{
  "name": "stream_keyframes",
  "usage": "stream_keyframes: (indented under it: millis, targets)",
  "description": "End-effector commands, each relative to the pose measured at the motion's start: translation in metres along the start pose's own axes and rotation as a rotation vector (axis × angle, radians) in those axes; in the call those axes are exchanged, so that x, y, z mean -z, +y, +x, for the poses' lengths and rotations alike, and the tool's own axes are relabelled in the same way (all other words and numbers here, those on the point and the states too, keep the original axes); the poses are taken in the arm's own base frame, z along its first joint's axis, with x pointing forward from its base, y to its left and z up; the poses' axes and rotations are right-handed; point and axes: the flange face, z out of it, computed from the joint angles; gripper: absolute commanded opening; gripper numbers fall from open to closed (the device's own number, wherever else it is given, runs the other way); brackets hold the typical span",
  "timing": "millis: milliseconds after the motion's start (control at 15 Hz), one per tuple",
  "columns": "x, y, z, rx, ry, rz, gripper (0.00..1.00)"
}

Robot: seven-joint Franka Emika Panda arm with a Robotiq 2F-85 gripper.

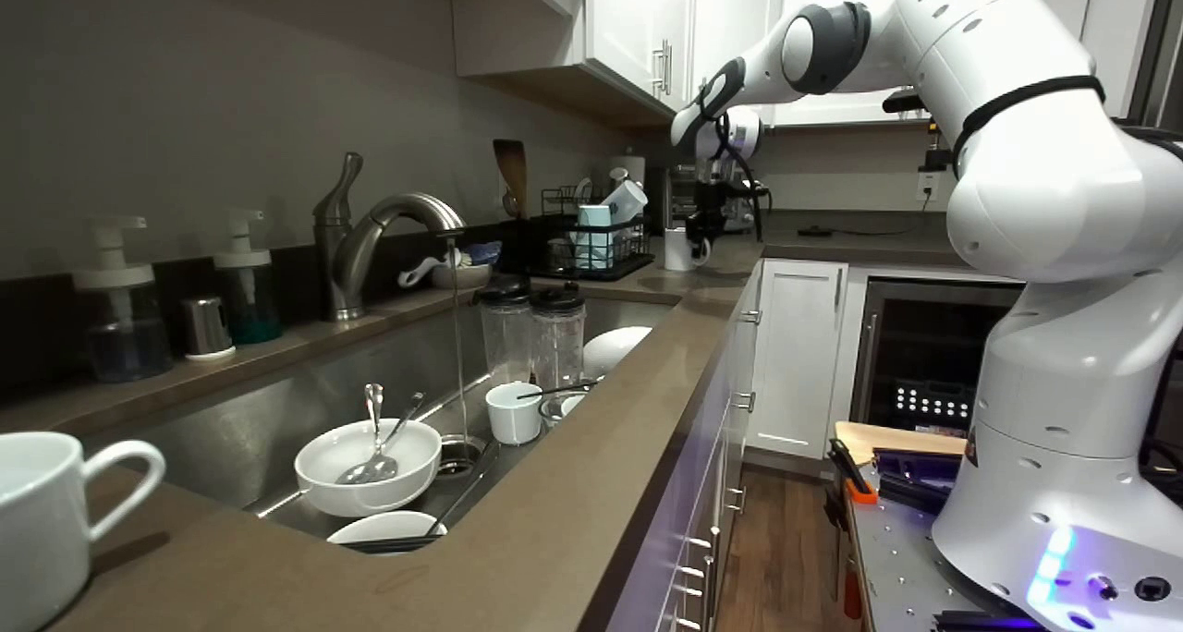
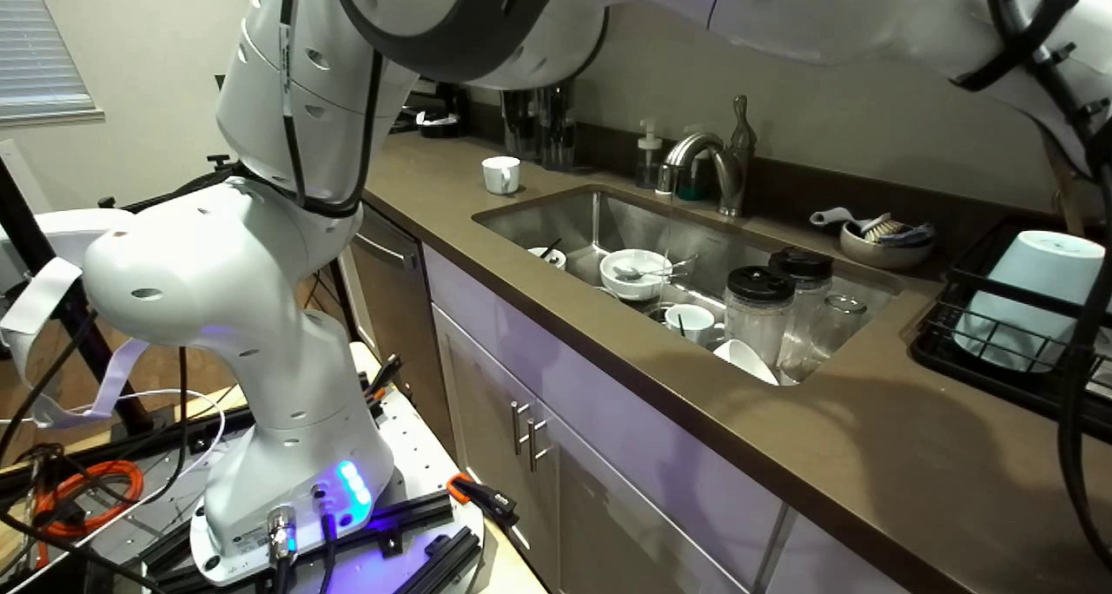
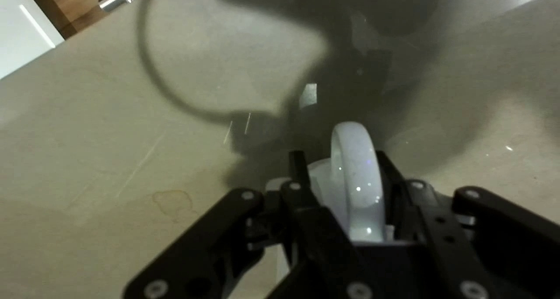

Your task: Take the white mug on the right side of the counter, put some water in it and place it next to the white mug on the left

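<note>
The right-hand white mug (image 1: pixel 677 250) stands on the counter beside the dish rack in an exterior view. My gripper (image 1: pixel 706 230) points down at its handle side. In the wrist view the black fingers (image 3: pixel 342 159) stand apart on either side of the mug handle (image 3: pixel 362 176), with a gap at the left finger. The mug body stands beside the gripper. The left-hand white mug (image 1: pixel 42 521) stands at the sink's far end, also seen in an exterior view (image 2: pixel 501 177). Water runs from the faucet (image 1: pixel 407 214) into the sink (image 2: pixel 721 238).
A black dish rack (image 1: pixel 633 261) with light blue cups stands close to the gripper. The sink holds bowls, a cup, spoons and lidded blender cups (image 2: pixel 758 312). Upper cabinets (image 1: pixel 638 22) hang above the counter. Soap dispensers (image 1: pixel 120 309) stand behind the sink.
</note>
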Motion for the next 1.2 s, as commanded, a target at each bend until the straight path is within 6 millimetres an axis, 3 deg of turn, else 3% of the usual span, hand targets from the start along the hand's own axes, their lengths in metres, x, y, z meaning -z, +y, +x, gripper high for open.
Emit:
stream_keyframes:
  millis: [0,267,400,1133]
  targets:
    - [0.004,0.003,0.004,0.000,-0.012,-0.011,0.12]
    - [0.005,0.003,0.004,0.001,-0.010,-0.016,0.01]
    - [0.007,0.003,0.003,0.001,-0.009,-0.017,0.05]
    - [0.016,-0.003,0.002,0.011,-0.004,-0.037,0.05]
